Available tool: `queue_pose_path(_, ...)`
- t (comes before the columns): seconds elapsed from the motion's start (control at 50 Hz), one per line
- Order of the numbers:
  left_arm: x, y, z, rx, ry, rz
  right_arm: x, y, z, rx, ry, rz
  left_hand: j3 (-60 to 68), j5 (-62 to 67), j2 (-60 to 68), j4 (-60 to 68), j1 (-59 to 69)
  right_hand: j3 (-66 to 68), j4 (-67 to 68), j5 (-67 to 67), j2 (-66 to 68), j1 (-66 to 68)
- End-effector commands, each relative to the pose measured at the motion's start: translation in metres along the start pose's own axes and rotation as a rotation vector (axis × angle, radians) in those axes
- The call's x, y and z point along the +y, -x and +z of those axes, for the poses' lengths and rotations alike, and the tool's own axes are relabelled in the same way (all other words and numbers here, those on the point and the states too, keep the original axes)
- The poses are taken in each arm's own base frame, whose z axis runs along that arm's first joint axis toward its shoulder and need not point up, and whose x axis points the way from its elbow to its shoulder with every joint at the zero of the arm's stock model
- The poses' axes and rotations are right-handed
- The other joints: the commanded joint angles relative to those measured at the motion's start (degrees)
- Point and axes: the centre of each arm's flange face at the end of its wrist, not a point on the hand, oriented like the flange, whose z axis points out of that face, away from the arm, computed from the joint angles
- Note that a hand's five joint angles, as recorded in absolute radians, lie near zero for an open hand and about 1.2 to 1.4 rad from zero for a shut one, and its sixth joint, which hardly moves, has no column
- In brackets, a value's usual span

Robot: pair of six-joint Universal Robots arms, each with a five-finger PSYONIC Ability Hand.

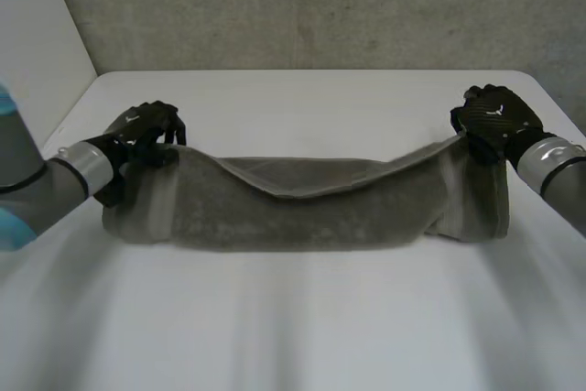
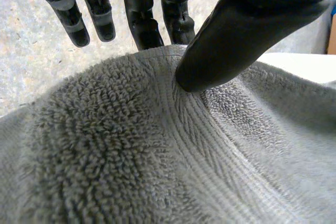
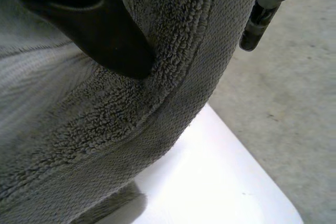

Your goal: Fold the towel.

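Observation:
A grey terry towel (image 1: 302, 203) stretches across the middle of the white table (image 1: 302, 327), its far edge lifted and sagging between my two hands. My left hand (image 1: 145, 133) is shut on the towel's far left corner; in the left wrist view the thumb (image 2: 231, 40) presses the hem (image 2: 189, 114) against the fingers (image 2: 152, 19) behind it. My right hand (image 1: 493, 116) is shut on the far right corner, raised a little above the table; the right wrist view has its thumb (image 3: 94, 30) clamped on the towel's edge (image 3: 173, 93), with a fingertip (image 3: 257, 22) behind the cloth.
A grey concrete wall (image 1: 302, 6) stands behind the table's far edge. A white panel (image 1: 37, 43) borders the left side. The table's rounded right corner (image 3: 273, 203) lies beyond my right hand.

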Motion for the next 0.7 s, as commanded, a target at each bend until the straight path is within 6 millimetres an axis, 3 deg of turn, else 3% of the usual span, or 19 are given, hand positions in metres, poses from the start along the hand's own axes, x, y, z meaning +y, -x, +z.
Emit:
queue_pose_path(0.02,0.015,0.011,0.022,-0.047,-0.040,0.059,0.021,-0.004,0.028,0.071,-0.014,-0.001,-2.58,3.92,5.09,-3.18,4.72,-1.87,-3.05,3.59,4.60,4.11)
queue_pose_path(0.12,0.014,0.011,0.034,-0.064,-0.112,0.103,0.033,-0.004,0.039,0.083,0.002,0.001,-2.58,3.92,5.09,-3.18,4.72,-1.87,-3.05,3.59,4.60,4.11)
queue_pose_path(0.42,0.026,0.004,0.046,-0.029,-0.147,0.128,0.057,0.003,0.053,0.086,0.039,0.002,-2.58,3.92,5.09,-3.18,4.72,-1.87,-3.05,3.59,4.60,4.11)
queue_pose_path(0.44,0.027,0.002,0.045,-0.026,-0.144,0.127,0.058,0.005,0.052,0.083,0.046,0.004,-2.58,3.92,5.09,-3.18,4.72,-1.87,-3.05,-7.18,-6.16,-6.66)
queue_pose_path(0.52,0.029,0.001,0.044,-0.024,-0.136,0.123,0.056,0.008,0.050,0.079,0.049,0.005,-2.58,3.92,5.09,-3.18,4.72,-1.87,-3.05,-16.20,-15.18,-15.68)
queue_pose_path(0.56,0.029,0.001,0.043,-0.024,-0.135,0.122,0.054,0.009,0.048,0.078,0.051,0.005,-2.58,3.92,5.09,-3.18,4.72,-1.87,-3.05,-46.79,-45.77,-46.27)
queue_pose_path(0.58,0.030,0.000,0.042,-0.024,-0.131,0.120,0.054,0.009,0.048,0.078,0.051,0.005,-2.58,-10.05,-8.88,-3.18,-9.25,-1.87,-3.05,-46.98,-45.97,-46.46)
queue_pose_path(0.6,0.030,0.000,0.042,-0.024,-0.131,0.120,0.052,0.008,0.047,0.083,0.052,0.003,-2.58,-10.19,-9.02,-3.18,-9.39,-1.87,-3.05,-62.80,-61.79,-62.28)
queue_pose_path(0.62,0.030,0.001,0.041,-0.030,-0.127,0.118,0.049,0.006,0.045,0.093,0.051,-0.001,-2.58,-29.68,-28.50,-3.18,-28.87,-1.87,-3.05,-66.41,-65.40,-65.89)
queue_pose_path(0.64,0.030,0.001,0.041,-0.030,-0.127,0.118,0.048,0.006,0.045,0.093,0.051,-0.001,-2.58,-29.87,-28.70,-3.18,-29.07,-1.87,-3.05,-66.41,-65.40,-65.89)
queue_pose_path(0.66,0.027,0.000,0.040,-0.035,-0.130,0.119,0.044,0.004,0.042,0.103,0.049,-0.007,-2.58,-41.20,-40.02,-3.18,-40.39,-1.87,-3.05,-66.41,-65.40,-65.89)
queue_pose_path(0.7,0.021,-0.001,0.037,-0.037,-0.134,0.121,0.038,0.001,0.039,0.111,0.042,-0.010,-2.58,-41.82,-40.64,-3.18,-41.01,-1.87,-3.05,-66.41,-65.40,-65.89)
